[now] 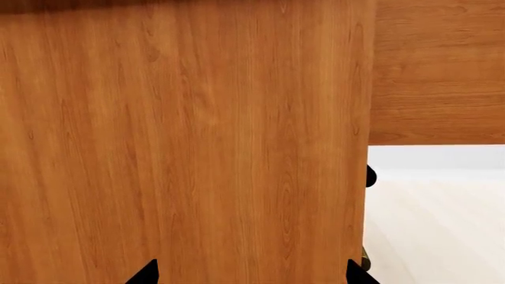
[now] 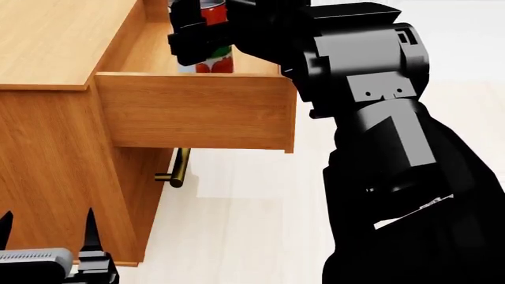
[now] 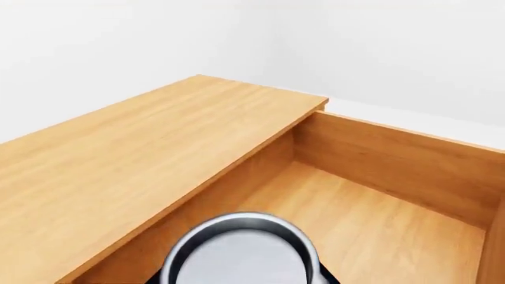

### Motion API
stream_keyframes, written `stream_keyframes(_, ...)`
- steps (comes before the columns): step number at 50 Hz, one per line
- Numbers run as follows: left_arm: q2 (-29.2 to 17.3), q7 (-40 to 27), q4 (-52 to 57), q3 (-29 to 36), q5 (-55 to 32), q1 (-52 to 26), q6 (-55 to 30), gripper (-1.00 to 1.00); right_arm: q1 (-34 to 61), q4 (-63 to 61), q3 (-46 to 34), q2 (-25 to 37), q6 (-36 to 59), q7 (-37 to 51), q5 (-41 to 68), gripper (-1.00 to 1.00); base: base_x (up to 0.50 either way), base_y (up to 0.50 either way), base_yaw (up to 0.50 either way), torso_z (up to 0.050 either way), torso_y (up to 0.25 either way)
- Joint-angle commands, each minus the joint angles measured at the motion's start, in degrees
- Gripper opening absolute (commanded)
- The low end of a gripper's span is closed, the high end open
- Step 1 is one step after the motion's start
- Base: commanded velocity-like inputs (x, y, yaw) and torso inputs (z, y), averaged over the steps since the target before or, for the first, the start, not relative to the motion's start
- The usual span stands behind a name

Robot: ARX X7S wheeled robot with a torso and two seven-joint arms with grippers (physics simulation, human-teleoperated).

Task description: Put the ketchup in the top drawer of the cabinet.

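The ketchup [image 2: 219,60] is a red-labelled can held in my right gripper [image 2: 201,35], which is shut on it over the open top drawer [image 2: 197,112]. The can's lower part is hidden behind the drawer's front wall. In the right wrist view its silver lid [image 3: 240,254] sits above the drawer's bare wooden floor [image 3: 379,219], near the wall beside the cabinet top [image 3: 134,160]. My left gripper [image 2: 46,234] is open and empty, low at the cabinet's [image 2: 55,154] front corner. In the left wrist view its fingertips [image 1: 146,273] face the wood panel [image 1: 197,148].
The lower drawer's brass bar handle [image 2: 180,168] shows under the open drawer. Pale floor [image 2: 236,225] lies to the right of the cabinet. My right arm [image 2: 379,130] fills the right side of the head view.
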Motion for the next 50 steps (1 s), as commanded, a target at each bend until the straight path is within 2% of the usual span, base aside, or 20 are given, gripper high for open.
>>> stream_keyframes(1,-0.06,-0.17,0.01,0.09,-0.12,-0.06,-0.04,1.0,-0.02,-0.02,0.67,-0.02,-0.71,-0.45,-1.87,1.0,0.0,0.0,0.0,0.0,0.0)
stream_keyframes(19,-0.34,-0.45,-0.05,0.13,-0.17,-0.07,0.13,1.0,-0.04,-0.02,1.44,-0.02,-1.97,0.17,-1.97,1.0,0.0,0.0,0.0,0.0,0.0)
stream_keyframes(26,-0.31,-0.47,-0.23,0.31,-0.2,-0.2,0.16,1.0,-0.35,-0.02,8.95,-0.02,-10.98,1.99,-4.64,1.0,0.0,0.0,0.0,0.0,0.0)
stream_keyframes(31,-0.33,-0.41,-0.3,0.42,-0.25,-0.27,0.25,1.0,1.96,-0.02,12.31,-0.02,-13.66,3.08,-4.69,1.0,0.0,0.0,0.0,0.0,0.0)
stream_keyframes(41,-1.04,-0.77,1.63,0.39,-0.4,-0.67,-1.01,1.0,5.42,-0.02,15.24,-0.01,-14.64,6.86,-6.79,1.0,0.0,0.0,0.0,0.0,0.0)
stream_keyframes(50,-1.71,-1.15,5.15,0.93,-0.26,-1.47,-2.77,1.0,7.13,-0.07,24.7,0.44,-18.05,9.17,-14.66,1.0,0.0,0.0,0.0,0.0,0.0)
